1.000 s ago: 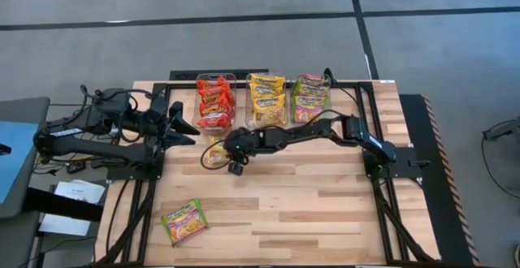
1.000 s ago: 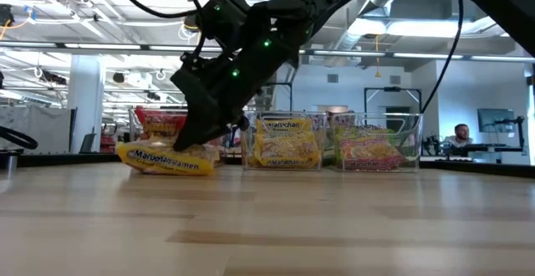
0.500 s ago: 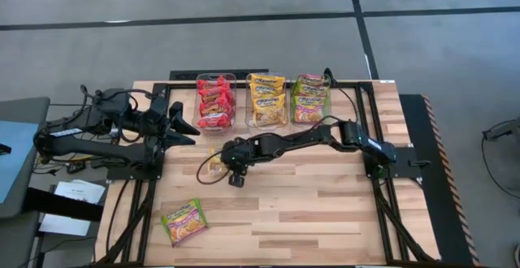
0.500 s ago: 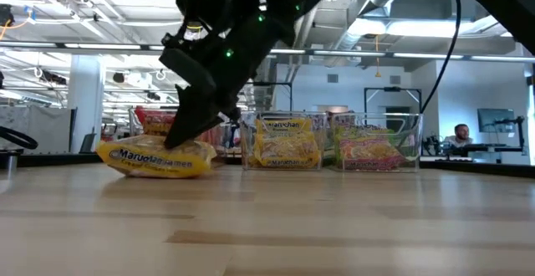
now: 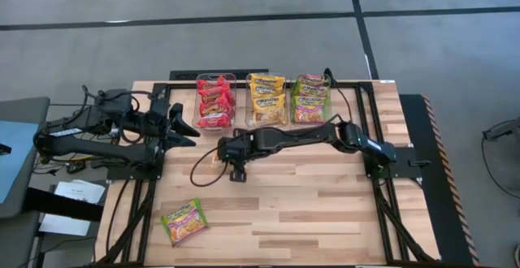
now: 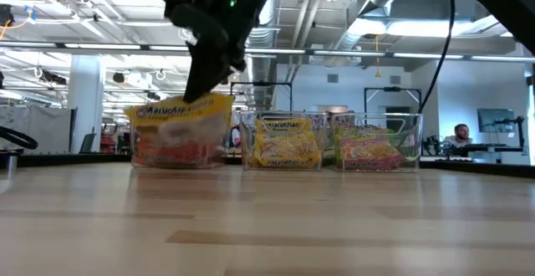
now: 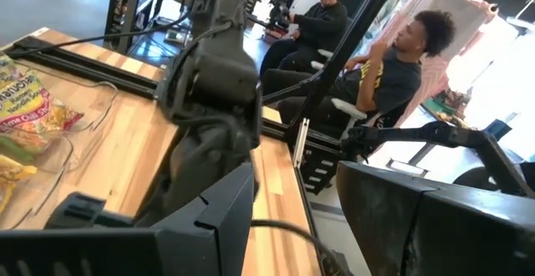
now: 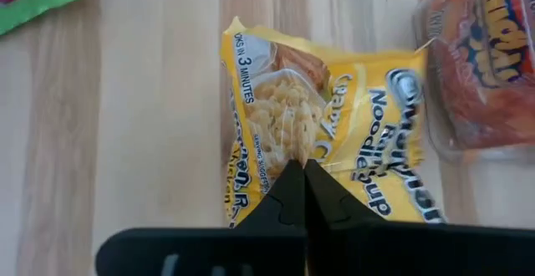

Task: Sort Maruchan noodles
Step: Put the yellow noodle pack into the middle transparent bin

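Right gripper (image 8: 303,171) has pinched shut on the yellow noodle pack (image 8: 334,134) and lifted it off the table (image 5: 325,211) – a sec ago it lay flat. Pack now hangs near the back edge, by the red bin (image 5: 215,101) – yellow bin (image 5: 266,101) next, prob. Left gripper (image 5: 185,130) waits open at the left edge.

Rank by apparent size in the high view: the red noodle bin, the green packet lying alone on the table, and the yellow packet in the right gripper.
1. Red noodle bin
2. Green packet
3. Yellow packet, though the right gripper covers most of it, so its true size is unsure.
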Motion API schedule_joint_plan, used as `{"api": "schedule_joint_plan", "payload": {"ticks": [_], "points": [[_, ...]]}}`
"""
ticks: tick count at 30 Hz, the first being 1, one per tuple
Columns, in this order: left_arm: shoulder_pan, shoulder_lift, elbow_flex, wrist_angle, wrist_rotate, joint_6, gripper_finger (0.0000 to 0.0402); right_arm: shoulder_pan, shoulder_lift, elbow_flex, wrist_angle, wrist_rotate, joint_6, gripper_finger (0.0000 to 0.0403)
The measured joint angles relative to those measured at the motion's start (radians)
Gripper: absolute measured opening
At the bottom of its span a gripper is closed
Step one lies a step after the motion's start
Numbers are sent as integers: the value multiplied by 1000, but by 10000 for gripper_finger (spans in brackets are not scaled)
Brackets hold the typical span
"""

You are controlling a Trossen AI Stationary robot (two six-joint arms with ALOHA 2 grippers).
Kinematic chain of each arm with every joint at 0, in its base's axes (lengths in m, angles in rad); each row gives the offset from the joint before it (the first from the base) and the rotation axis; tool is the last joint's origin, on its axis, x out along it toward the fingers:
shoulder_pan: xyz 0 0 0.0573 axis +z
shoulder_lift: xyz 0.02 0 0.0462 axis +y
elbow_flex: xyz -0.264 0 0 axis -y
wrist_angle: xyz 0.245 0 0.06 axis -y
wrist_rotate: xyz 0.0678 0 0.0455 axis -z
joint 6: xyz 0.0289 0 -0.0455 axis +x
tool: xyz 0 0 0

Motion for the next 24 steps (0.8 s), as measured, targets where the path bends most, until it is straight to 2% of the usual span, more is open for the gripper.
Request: {"api": "schedule_joint_plan", "payload": {"ticks": [3,10,24], "points": [[0,-5,0,0,0,0,160,7,-2,64,-76,40,-34,3],[0,-25,0,4,0,0,160,11,-5,200,-272,216,-97,3],[0,-29,0,3,-19,18,160,-89,-89,189,-538,557,-139,2]]}}
